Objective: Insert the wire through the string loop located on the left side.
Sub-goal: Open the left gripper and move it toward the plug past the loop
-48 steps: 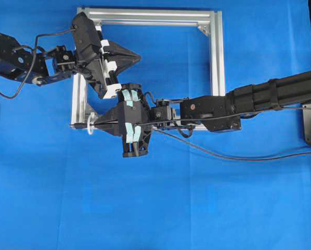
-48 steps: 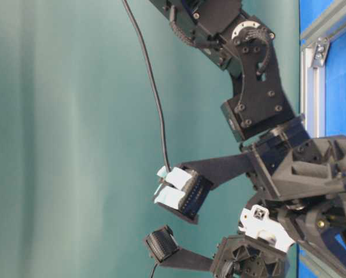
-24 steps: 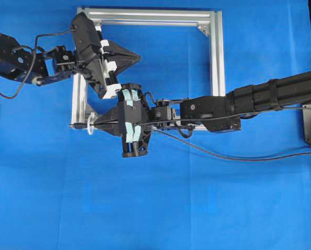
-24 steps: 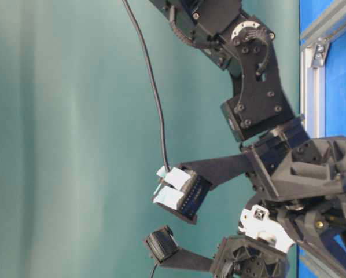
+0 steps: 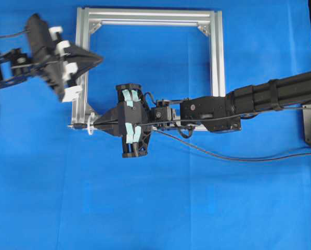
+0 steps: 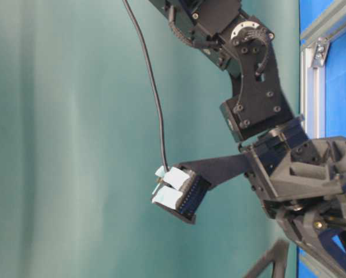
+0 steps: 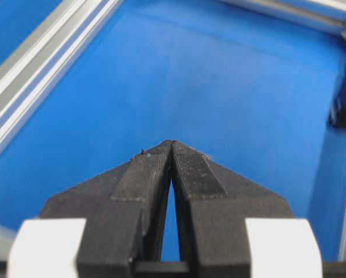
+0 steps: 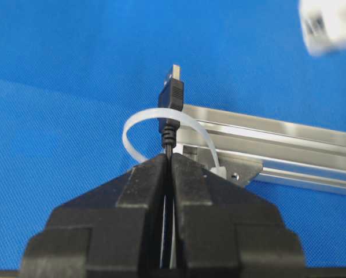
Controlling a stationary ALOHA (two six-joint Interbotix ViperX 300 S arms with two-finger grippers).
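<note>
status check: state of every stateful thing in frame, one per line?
right gripper: shut on the wire, at the frame's lower-left corner
wire: held just behind the plug; plug tip poking through the string loop
string loop: open, fixed to the frame corner, plug inside it
left gripper: shut, empty, above the frame's left side
aluminium frame: flat on the blue table
</note>
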